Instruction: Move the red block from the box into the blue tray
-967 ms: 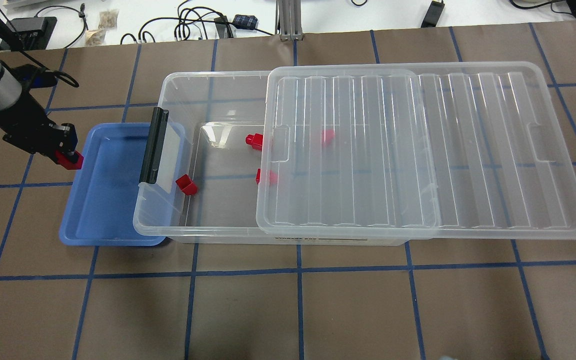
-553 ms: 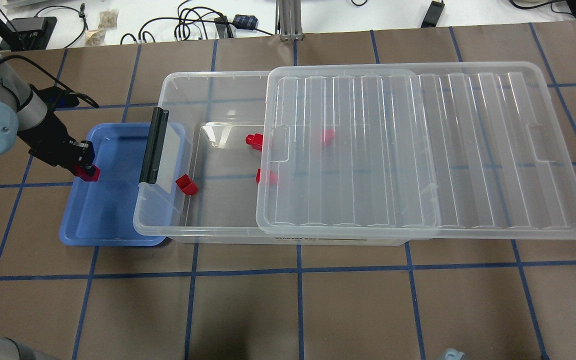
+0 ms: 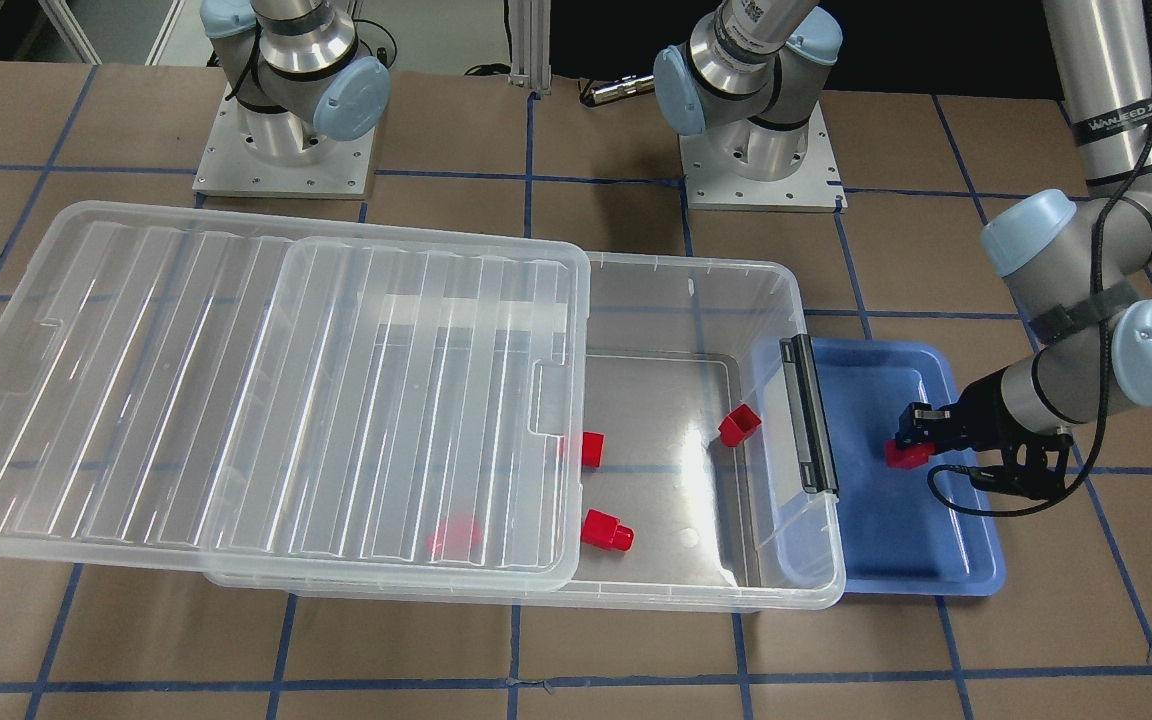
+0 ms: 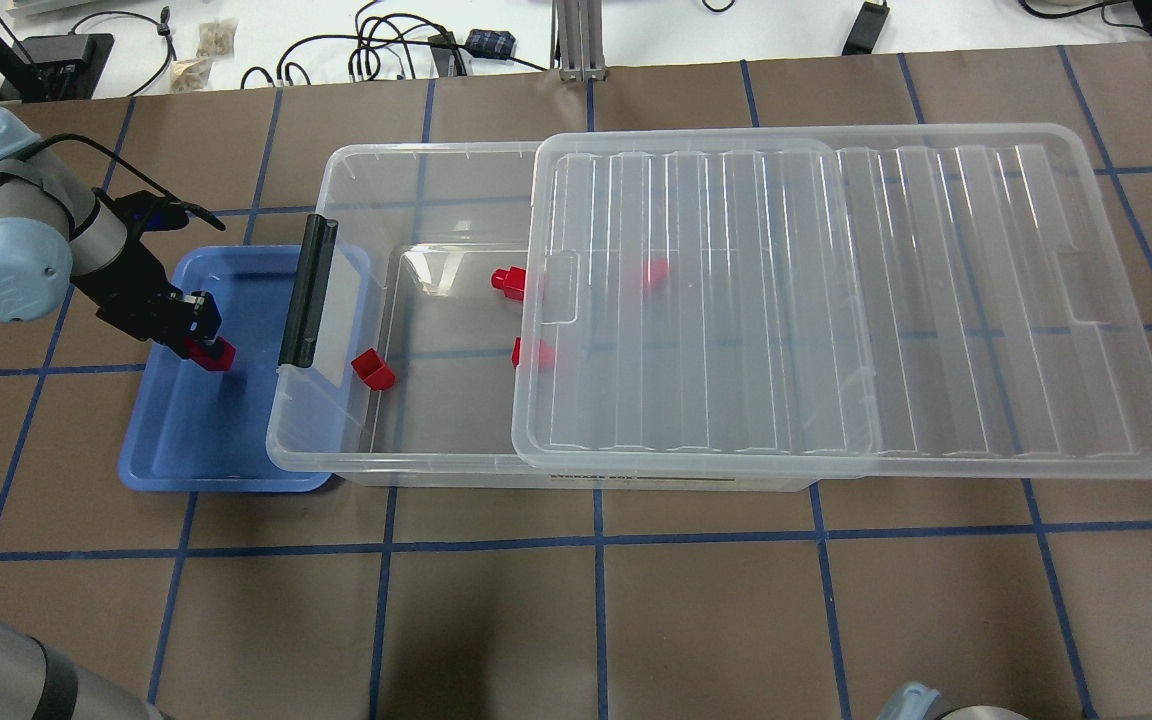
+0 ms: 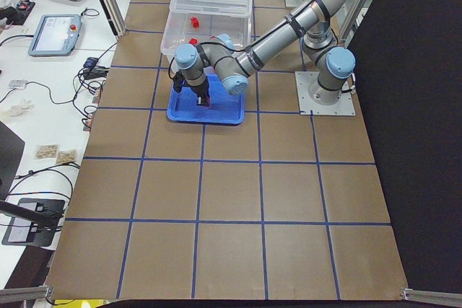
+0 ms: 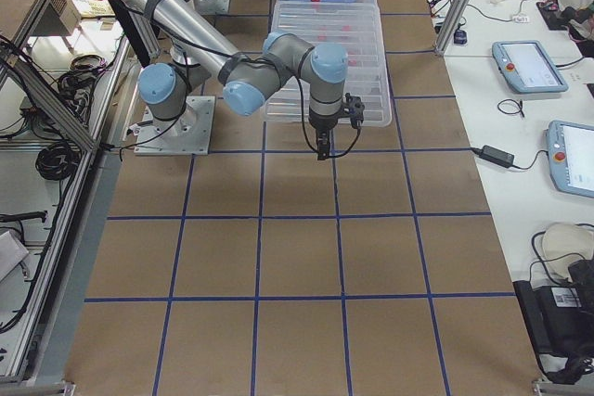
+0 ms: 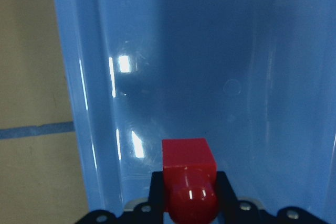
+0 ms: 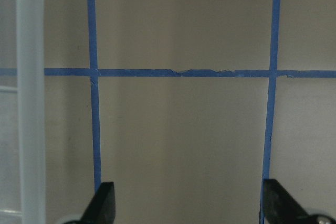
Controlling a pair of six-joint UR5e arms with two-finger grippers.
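- The left gripper (image 4: 206, 343), at the left of the overhead frame, is clamped on the small bright red plastic block (image 4: 215, 354).
- The block is over the floor of the shallow light-blue plastic tray (image 4: 186, 450); whether it touches the floor I cannot tell.
- The large clear plastic box (image 4: 416, 180) stands just right of the tray.
- The right gripper (image 8: 191, 205), at the right edge, hangs spread wide over brown paper.

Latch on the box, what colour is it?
The latch is black; the overhead view shows it best.
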